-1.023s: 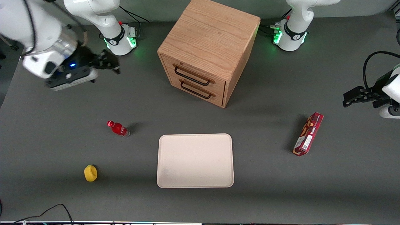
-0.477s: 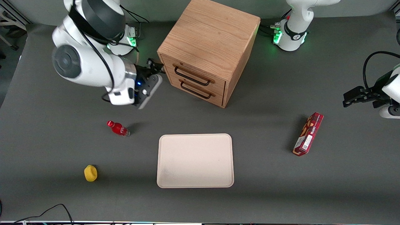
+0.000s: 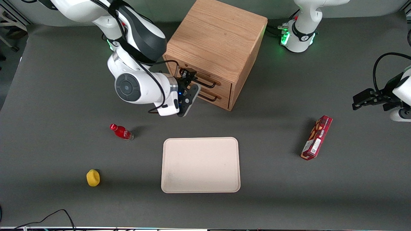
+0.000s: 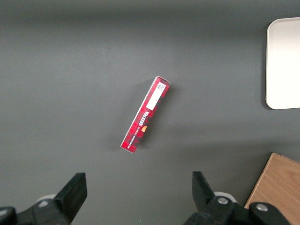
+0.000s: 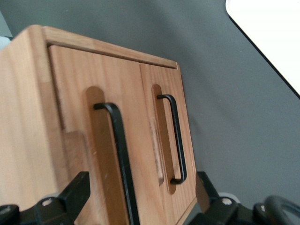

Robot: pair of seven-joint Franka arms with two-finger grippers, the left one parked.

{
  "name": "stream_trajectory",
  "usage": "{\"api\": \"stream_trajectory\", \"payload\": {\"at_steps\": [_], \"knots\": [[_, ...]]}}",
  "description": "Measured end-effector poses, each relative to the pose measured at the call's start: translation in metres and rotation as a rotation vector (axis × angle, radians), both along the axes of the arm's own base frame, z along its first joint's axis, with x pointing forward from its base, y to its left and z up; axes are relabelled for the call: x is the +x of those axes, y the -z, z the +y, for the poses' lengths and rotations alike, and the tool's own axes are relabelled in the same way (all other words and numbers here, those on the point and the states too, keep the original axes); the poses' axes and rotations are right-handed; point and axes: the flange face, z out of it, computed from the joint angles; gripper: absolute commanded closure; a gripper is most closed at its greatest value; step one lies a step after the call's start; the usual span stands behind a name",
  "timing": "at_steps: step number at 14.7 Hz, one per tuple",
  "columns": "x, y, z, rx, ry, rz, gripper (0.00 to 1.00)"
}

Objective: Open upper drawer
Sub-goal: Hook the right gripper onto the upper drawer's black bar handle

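Two open, empty fingers of our gripper (image 3: 190, 77) sit right in front of the upper drawer (image 3: 200, 75), its long handle (image 5: 119, 154) lying between them.

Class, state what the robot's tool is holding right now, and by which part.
Nothing. The open tool is in front of the upper drawer, fingers apart beside its handle.

White right arm (image 3: 138, 86) with dark joint covers, black cable, black gripper (image 3: 189, 75) (blue light).

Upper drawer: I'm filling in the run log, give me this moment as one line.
upper drawer: shut | gripper: open, at its handle, not yet closed on it | lower drawer: shut
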Motion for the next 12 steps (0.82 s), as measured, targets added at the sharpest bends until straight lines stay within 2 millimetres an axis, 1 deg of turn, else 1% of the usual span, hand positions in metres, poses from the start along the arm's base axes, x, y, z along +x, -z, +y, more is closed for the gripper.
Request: {"api": "stream_trajectory", "payload": {"at_steps": [2, 4, 12], "knots": [[-0.004, 0.019, 0.003, -0.009, 0.004, 0.011, 0.0], [-0.008, 0.032, 0.003, -0.018, 0.006, 0.021, 0.0], [-0.027, 0.06, 0.018, -0.018, 0.004, 0.016, 0.0]]}}
